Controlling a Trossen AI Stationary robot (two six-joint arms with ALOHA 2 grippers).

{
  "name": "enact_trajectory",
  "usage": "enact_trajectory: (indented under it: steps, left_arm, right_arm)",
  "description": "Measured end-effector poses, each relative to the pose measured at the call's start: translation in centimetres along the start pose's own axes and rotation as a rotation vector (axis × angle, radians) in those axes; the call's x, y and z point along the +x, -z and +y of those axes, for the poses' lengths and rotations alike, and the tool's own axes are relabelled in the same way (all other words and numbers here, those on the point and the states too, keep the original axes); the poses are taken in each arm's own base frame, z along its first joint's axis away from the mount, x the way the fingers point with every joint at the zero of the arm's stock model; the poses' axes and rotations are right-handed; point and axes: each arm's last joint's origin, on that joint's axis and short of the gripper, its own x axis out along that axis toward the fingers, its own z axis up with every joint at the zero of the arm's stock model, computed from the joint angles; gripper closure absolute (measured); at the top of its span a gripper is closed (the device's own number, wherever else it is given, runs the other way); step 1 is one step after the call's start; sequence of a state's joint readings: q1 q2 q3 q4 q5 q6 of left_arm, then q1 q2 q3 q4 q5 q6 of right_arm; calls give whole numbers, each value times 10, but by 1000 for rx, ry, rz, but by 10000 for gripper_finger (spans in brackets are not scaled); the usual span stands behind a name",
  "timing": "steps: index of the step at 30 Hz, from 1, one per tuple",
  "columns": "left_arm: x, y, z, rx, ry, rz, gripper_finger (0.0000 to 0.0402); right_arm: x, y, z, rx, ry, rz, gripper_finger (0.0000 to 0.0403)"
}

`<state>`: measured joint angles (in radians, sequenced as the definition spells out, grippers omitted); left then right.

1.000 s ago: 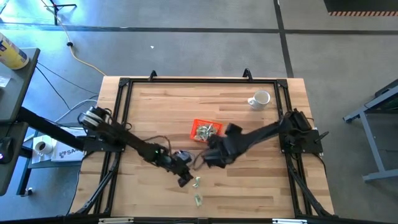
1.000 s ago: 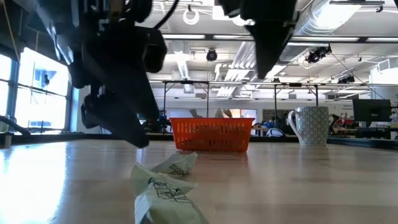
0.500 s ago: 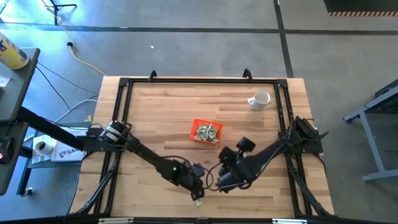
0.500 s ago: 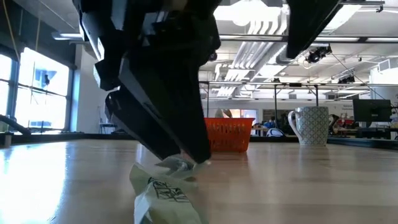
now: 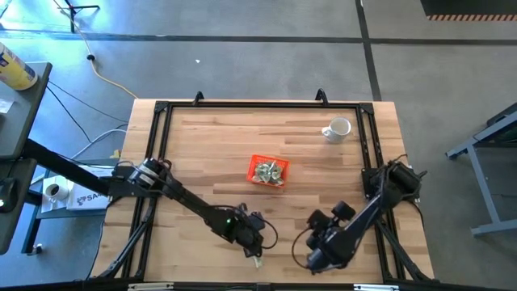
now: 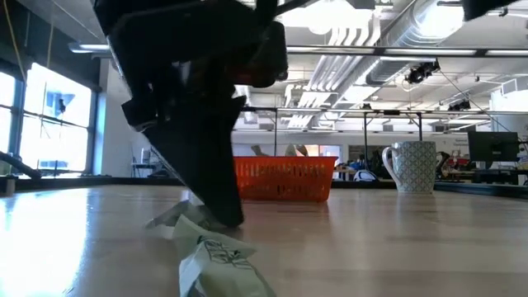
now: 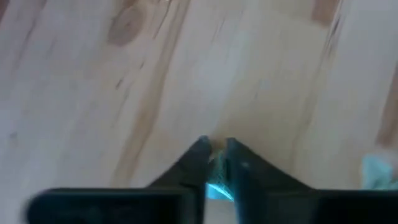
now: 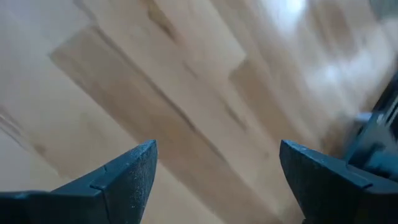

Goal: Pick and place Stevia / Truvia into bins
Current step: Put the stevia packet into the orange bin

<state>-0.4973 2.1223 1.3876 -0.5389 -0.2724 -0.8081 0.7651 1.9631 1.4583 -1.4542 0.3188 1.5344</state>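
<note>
The left gripper (image 5: 255, 249) is down at the tabletop's (image 5: 202, 145) near edge, its fingers (image 7: 202, 155) drawn nearly together on a sachet (image 7: 217, 177) pinched between the tips. A second sachet (image 6: 219, 260) lies touching or just beside it; more fill the tray (image 5: 259, 161) mid-table, with a mug (image 5: 338, 128) well apart. The right gripper (image 5: 311, 260) is moving near the front edge, fingers (image 8: 130, 174) wide apart, holding nothing. These packets look light, thin and limp, likely to crumple or slide on the wood. A pinch across the flat middle or a raised edge should hold best, taken gently so that the neighbour is not dragged along.
</note>
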Motion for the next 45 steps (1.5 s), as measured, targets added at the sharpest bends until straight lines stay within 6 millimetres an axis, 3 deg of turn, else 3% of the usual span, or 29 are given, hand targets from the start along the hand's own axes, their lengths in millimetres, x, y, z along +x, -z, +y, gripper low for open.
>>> enact_trajectory:
  steps: [4,7,10,16,21,23,26,30,37,41,45]
  left_arm:
    - [-9,4,8,125,-32,89,377]
    - [-26,3,26,191,-86,179,372]
    - [-43,-6,56,233,-135,288,364]
    - [-89,-63,129,174,-145,142,377]
    - [-96,-117,197,-16,13,-83,377]
    - [-94,-125,218,-51,54,-100,377]
    - [-82,-137,235,-79,174,-138,377]
    - [-71,-144,241,-116,256,-161,354]
    - [-63,-140,234,-108,182,-125,239]
    - [-82,-126,225,-91,176,-42,186]
    - [-117,-103,194,20,160,27,164]
  right_arm:
    - [-1,14,1,49,-11,19,78]
    - [-1,17,1,74,-10,21,86]
    - [-1,15,1,89,-10,3,95]
    - [2,5,1,112,-6,-26,117]
    - [4,0,3,129,-30,-22,139]
    - [4,0,5,130,-45,-20,146]
    - [3,0,7,132,-66,-9,155]
    - [3,0,9,139,-91,-2,159]
    - [4,-7,16,135,-157,-6,158]
    - [4,-15,26,104,-260,-17,159]
    - [-1,-27,45,-21,-465,-85,158]
